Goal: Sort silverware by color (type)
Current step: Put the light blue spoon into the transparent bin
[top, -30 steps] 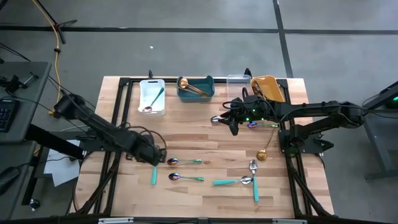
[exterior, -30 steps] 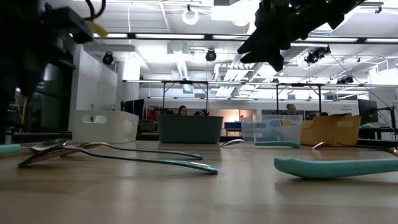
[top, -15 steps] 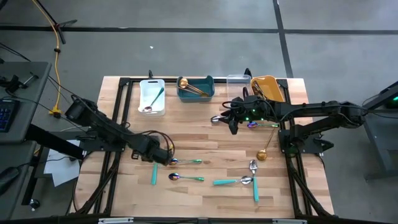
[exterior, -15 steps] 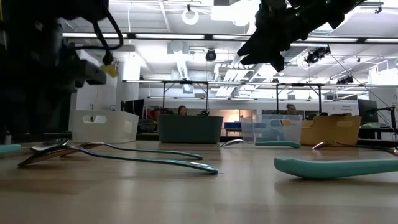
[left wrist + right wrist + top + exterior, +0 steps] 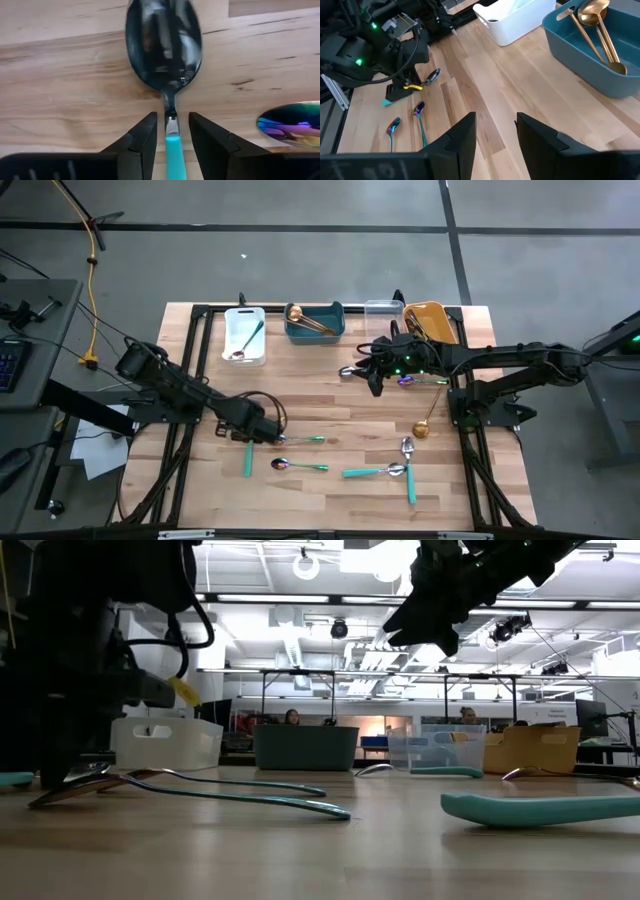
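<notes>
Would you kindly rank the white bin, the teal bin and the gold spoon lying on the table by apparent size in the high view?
1. Teal bin: largest by a small margin.
2. White bin: close to the teal one, so this order is not firm.
3. Gold spoon, alone on the table near the right edge: clearly smallest.

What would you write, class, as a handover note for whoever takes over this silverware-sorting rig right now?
Left gripper: open, fingers astride the neck of a teal-handled spoon lying on the table, not yet closed.
Right gripper: open, empty, raised near the clear bin.
Done: gold spoons in the teal bin; one teal-handled piece in the white bin.
Left: the remaining teal-handled pieces, the iridescent spoons and one gold spoon on the table.
</notes>
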### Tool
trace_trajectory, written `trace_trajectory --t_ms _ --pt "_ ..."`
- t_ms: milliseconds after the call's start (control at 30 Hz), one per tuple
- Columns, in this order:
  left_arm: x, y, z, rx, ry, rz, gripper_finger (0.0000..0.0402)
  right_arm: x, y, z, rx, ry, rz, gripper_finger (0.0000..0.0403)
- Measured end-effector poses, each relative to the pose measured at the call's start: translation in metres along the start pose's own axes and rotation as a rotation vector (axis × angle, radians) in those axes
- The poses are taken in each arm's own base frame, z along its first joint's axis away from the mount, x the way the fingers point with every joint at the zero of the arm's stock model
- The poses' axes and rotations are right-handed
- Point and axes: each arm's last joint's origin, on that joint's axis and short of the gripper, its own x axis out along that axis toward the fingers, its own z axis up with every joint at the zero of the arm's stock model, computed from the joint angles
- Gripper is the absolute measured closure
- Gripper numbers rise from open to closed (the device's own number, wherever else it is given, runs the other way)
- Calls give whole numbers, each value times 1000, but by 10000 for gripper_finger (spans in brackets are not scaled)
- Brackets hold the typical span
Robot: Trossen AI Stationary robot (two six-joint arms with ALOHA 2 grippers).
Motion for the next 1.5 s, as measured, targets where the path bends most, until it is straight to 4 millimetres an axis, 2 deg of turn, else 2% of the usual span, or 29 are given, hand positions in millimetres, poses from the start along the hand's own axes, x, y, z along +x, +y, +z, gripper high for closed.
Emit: trace_trajectory --t_ms 133,300,500,633,767,933,1100,1200,1367,1500 --pt "-1 0 3 36 5 1 313 0 0 0 0 3 -1 267" --pt "-2 -1 9 82 10 7 379 0 -1 -1 0 15 -6 267" --pt "-7 2 16 133 4 7 380 0 -1 -2 1 22 -9 267" --pt "-23 13 27 155 -73 13 385 0 -1 -2 1 23 -9 267" --pt "-52 31 39 165 -138 -26 385 0 -1 -2 1 21 -9 267" --pt "-94 54 55 185 -287 -231 385 0 0 -1 1 11 -5 267" --pt "-132 63 68 287 -515 -506 385 0 2 4 12 -38 20 267" --pt "-151 59 79 369 -642 -663 385 0 4 9 44 -87 49 267" --pt "-177 36 102 538 -837 -934 385 -2 8 17 77 -166 121 267" --pt "-176 18 129 609 -961 -1202 385 -3 12 23 67 -206 195 267"
